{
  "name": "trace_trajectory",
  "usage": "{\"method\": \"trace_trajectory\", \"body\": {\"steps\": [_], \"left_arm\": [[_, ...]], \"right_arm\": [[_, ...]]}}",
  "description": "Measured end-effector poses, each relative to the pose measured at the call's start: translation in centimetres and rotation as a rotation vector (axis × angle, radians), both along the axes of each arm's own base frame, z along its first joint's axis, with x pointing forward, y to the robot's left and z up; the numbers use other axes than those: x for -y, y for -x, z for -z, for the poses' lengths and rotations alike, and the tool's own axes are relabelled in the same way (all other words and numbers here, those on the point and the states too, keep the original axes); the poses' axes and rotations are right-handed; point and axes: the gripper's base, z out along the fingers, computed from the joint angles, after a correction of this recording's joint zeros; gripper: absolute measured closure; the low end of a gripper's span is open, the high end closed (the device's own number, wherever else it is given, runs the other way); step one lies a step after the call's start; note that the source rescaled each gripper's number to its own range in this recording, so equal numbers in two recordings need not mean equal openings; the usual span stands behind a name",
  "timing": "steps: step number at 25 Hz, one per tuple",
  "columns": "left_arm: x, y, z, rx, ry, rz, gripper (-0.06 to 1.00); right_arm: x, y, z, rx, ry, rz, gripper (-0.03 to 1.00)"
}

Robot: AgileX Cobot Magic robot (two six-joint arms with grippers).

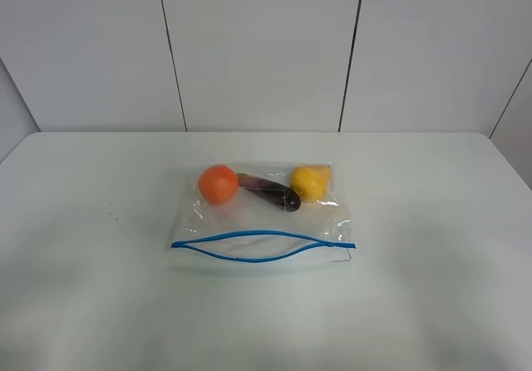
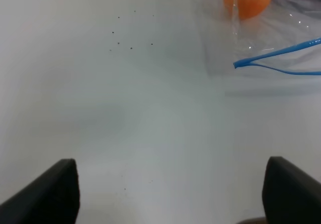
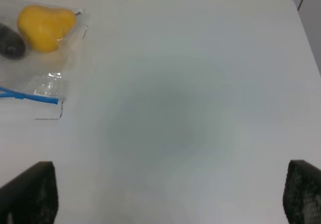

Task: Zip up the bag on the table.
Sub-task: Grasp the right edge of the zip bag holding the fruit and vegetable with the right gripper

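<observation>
Bag [image 1: 259, 215] lies mid-tabletop [image 1: 432, 213], blue zip strip [image 1: 249, 234] gaping. I see left gripper [image 2: 173, 190] and right gripper [image 3: 168, 191] apart from it, jaws spread, empty.

Table [image 1: 449, 246]: broad bare white surface left, right and on the near side of the bag [image 1: 249, 221], open to approach from either flank. Only obstacle: the bag, flat at mid-table. Its toy produce [image 1: 219, 184] bulges along the far edge, and its blue zip strip [image 1: 262, 247] gapes along the near one.
</observation>
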Motion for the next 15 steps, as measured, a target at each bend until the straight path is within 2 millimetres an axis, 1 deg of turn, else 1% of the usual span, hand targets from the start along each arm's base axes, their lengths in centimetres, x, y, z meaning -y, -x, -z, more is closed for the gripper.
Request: {"method": "trace_trajectory", "body": {"steps": [10, 12, 13, 15], "left_arm": [[0.0, 0.0, 0.0, 0.0, 0.0, 0.0, -0.05], [0.0, 0.0, 0.0, 0.0, 0.0, 0.0, -0.05], [0.0, 0.0, 0.0, 0.0, 0.0, 0.0, -0.05], [0.0, 0.0, 0.0, 0.0, 0.0, 0.0, -0.05]], "right_arm": [[0.0, 0.0, 0.0, -0.001, 0.003, -0.001, -0.03], [-0.1, -0.4, -0.3, -0.042, 0.001, -0.006, -0.03], [-0.1, -0.9, -0.6, -0.092, -0.004, -0.011, -0.03], [-0.4, -2.3, -1.9, -0.186, -0.025, -0.024, -0.03]]}}
